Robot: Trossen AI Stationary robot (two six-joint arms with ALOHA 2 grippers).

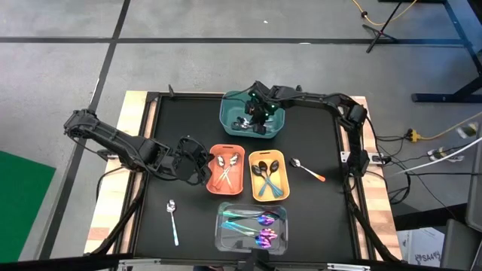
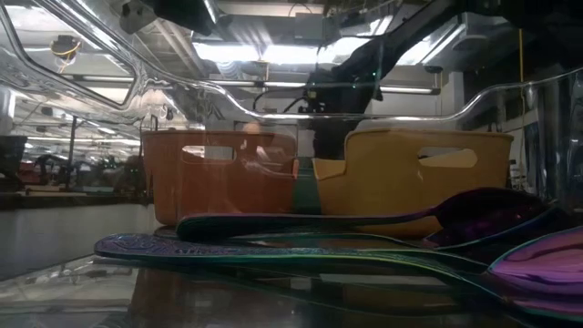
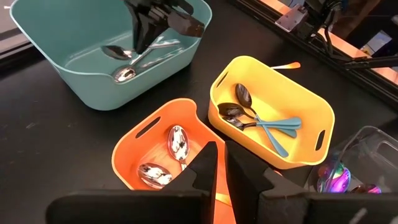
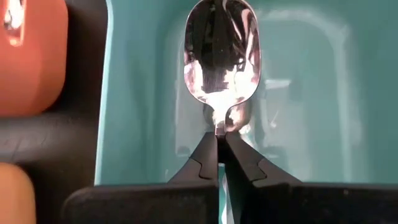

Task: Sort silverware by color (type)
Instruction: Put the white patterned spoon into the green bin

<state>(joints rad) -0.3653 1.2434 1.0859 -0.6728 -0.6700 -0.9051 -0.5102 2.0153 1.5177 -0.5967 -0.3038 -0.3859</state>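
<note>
You had most silverware binned, right jaws (image 4: 217, 140) clamping a silver spoon (image 4: 221, 59) over the teal bin (image 1: 230, 120), left jaws (image 3: 219, 168) closed empty, two spoons left on the tabletop (image 1: 324, 218).

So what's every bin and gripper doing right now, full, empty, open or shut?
Teal bin: holds silver spoons.
Orange bin: holds silver spoons.
Yellow bin: holds teal-handled spoons.
Clear bin: holds iridescent spoons.
Right gripper: shut on a silver spoon over the teal bin.
Left gripper: shut, empty, at the orange bin.
Two spoons: loose on the table.
</note>
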